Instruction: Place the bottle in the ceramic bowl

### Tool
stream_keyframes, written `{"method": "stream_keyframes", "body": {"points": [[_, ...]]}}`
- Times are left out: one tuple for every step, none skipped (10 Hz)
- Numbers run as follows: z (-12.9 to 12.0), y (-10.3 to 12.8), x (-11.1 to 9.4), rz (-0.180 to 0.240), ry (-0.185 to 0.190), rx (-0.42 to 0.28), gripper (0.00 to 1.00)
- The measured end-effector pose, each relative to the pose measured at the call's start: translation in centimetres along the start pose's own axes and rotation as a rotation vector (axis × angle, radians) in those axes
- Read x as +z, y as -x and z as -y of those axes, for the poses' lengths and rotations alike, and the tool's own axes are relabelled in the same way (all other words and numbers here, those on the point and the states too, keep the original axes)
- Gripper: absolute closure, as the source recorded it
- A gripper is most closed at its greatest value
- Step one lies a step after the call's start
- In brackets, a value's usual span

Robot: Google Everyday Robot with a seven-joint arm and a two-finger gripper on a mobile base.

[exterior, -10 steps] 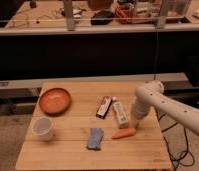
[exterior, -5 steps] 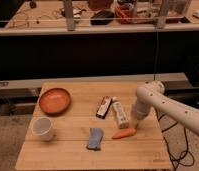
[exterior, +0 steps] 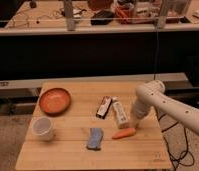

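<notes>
No lettering is legible, not even on the bottle's (exterior: 120, 112) label.

This looks like a robotics lab or workshop: a wooden table (exterior: 93, 145) stands before a long workbench (exterior: 93, 22) cluttered with cables and what seem electronic parts, with metal uprights (exterior: 69, 14).

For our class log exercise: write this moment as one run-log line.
gripper: low beside bottle, above carrot | bottle: lying on table, not in bowl | task: pending
</notes>
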Motion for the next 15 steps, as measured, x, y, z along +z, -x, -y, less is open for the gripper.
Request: {"method": "stream_keyframes", "body": {"points": [[0.4, 0.1, -0.3, 0.006, -0.006, -0.017, 0.25], [0.8, 0.3, -0.8, 0.007, -0.011, -0.034, 0.2], [1.2, 0.4, -1.3, 0.004, -0.019, -0.051, 0.2], [1.7, 0.6, -1.9, -0.001, -0.028, -0.068, 0.2], [2.2, 0.7, -2.7, -0.008, -0.04, -0.084, 0.2], [2.4, 0.8, -3.2, -0.015, -0.048, -0.096, 0.2], [2.8, 0.8, -3.8, -0.029, -0.058, -0.116, 0.2], [3.3, 1.1, -4.2, -0.042, -0.065, -0.139, 0.2], [3.8, 1.5, -4.6, -0.049, -0.07, -0.166, 0.2], [4.3, 1.7, -5.1, -0.052, -0.076, -0.199, 0.2], [4.7, 1.9, -5.7, -0.056, -0.075, -0.237, 0.2], [5.1, 2.1, -6.0, -0.059, -0.071, -0.263, 0.2], [5.9, 2.4, -6.0, -0.063, -0.063, -0.308, 0.2], [6.4, 2.6, -5.9, -0.063, -0.056, -0.342, 0.2], [6.8, 2.8, -5.7, -0.067, -0.048, -0.405, 0.2]]}}
